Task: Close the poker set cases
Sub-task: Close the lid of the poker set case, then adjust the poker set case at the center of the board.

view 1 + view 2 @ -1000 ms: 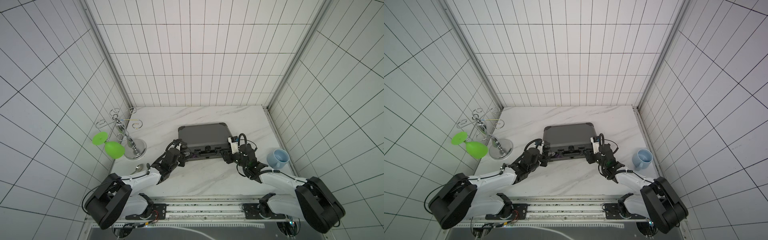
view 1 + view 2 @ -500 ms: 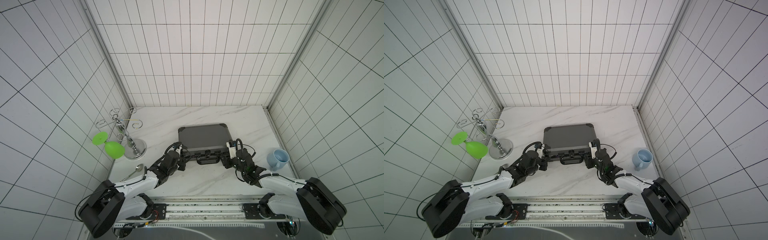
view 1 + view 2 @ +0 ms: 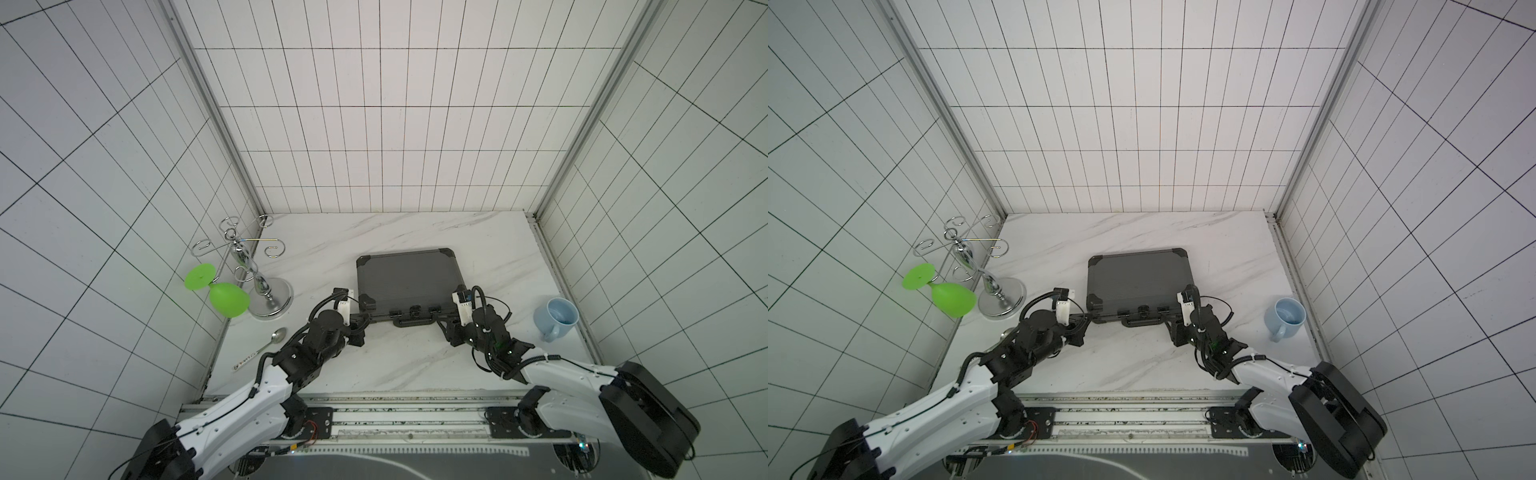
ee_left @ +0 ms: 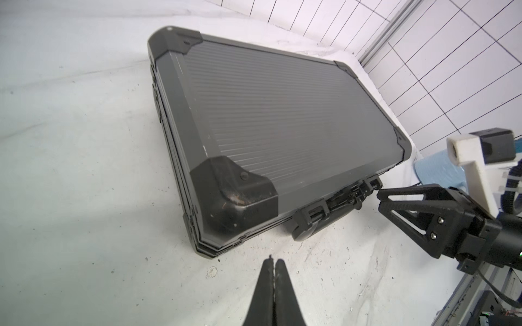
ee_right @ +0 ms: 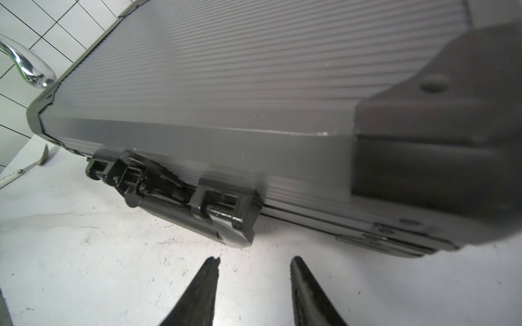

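A: How is the left tool (image 4: 272,261)?
B: Closed, tips pressed together, with nothing in it. It is held up above the surface (image 4: 84,197), just off the near left corner of the case (image 4: 282,113), not touching it.

A: And the right tool (image 5: 255,262)?
B: Partly open, with nothing between its jaws. It points at the case's front edge, just beside the right end of the handle (image 5: 180,218), but clear of it.

A: Where does the case lie?
B: Flat in the middle of the surface, lid down on the base, with the handle side facing the robot. In both top views one arm reaches toward each front corner.

A: Are the latches fastened?
B: I can't tell.

A: What is around it?
B: A blue mug (image 3: 559,318) stands to the right, well apart from the case. To the left are a spoon (image 3: 266,343) and a green glass (image 3: 226,297) hanging on a chrome rack (image 3: 274,297).
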Tool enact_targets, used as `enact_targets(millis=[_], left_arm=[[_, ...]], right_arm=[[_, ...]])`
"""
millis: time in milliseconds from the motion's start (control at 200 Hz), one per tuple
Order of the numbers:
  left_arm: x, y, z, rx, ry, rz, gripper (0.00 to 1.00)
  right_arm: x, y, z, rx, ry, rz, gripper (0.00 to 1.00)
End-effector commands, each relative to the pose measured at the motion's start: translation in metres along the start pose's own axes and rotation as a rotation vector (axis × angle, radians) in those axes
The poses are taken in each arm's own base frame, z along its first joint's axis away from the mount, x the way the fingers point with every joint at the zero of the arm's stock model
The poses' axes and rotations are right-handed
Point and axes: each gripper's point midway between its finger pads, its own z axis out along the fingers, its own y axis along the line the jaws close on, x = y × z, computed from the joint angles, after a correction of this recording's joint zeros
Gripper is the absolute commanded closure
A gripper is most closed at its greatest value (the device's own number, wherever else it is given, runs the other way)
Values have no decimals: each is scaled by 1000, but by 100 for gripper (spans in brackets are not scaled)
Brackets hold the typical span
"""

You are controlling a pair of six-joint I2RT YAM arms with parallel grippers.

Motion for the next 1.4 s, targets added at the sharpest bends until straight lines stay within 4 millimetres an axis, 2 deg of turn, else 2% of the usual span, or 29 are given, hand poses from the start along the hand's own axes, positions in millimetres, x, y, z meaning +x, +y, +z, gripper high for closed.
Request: enact_targets(millis=[0,130,155,275,440,530,765,939,1174,1394], left_arm=[[-18,-2,0,-42,-35,25,100],[-31,-6,17,-83,-13,61,100],[-34,-7,22,-89,-13,65,96],[-48,-12,43,-120,0,89,57],[-55,-16,69,-157,40,121,27],[-51,-13,82,-182,78,134,21],[-35,9,106,-305,164,142,18],[-8,24,119,-350,244,131,18],[29,29,129,-288,312,56,18],[45,31,133,-263,348,25,18]], right_arm=[[13,-11,-10,51,19,35,55],[-11,-14,-21,112,-34,16,53],[-18,-15,-22,127,-45,10,51],[-38,-21,-24,207,-62,15,44],[-50,-22,-14,226,-35,25,37],[-54,-26,-11,228,-29,52,37],[-69,-55,-6,284,-43,126,35],[-77,-67,6,282,-60,153,34],[-107,-76,21,275,-123,165,34],[-134,-89,33,272,-160,170,34]])
